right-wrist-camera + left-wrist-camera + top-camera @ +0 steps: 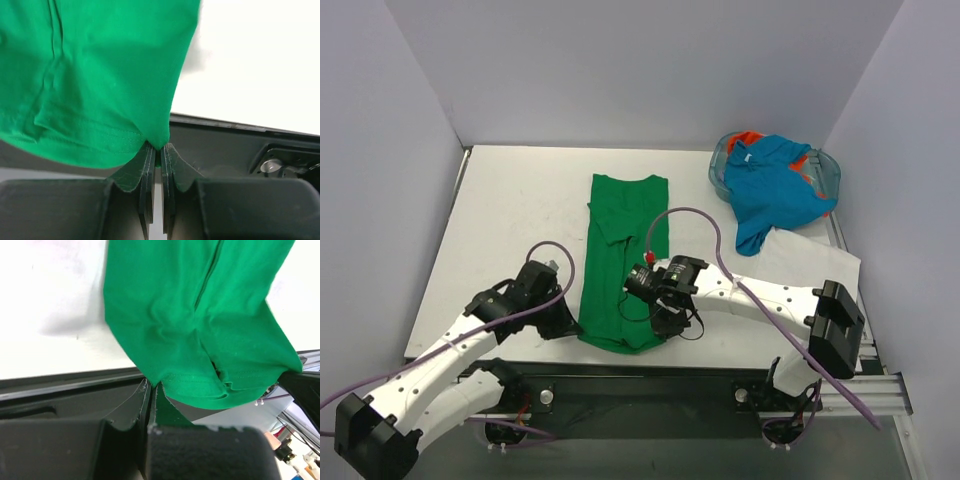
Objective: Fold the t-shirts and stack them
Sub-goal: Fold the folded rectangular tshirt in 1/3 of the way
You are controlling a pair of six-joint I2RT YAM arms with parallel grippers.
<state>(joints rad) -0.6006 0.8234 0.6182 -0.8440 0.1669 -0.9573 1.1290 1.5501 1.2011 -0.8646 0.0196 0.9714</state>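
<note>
A bright green t-shirt (623, 255) lies folded into a long strip down the middle of the table, its hem at the near edge. My left gripper (568, 322) is shut on the hem's left corner (152, 382). At the hem's right corner (159, 145), my right gripper (665, 318) pinches the cloth between shut fingers. In the wrist views the green t-shirt (200, 315) (90, 75) hangs from the jaws over the table's front edge. A turquoise t-shirt (772, 190) with a white neck label is heaped at the back right, over an orange-red one (750, 138).
The heaped shirts sit in a clear plastic bin (720, 165) at the back right. A white cloth or sheet (810, 262) lies by the right arm. Grey walls close in the table on three sides. A black rail (650, 375) runs along the near edge.
</note>
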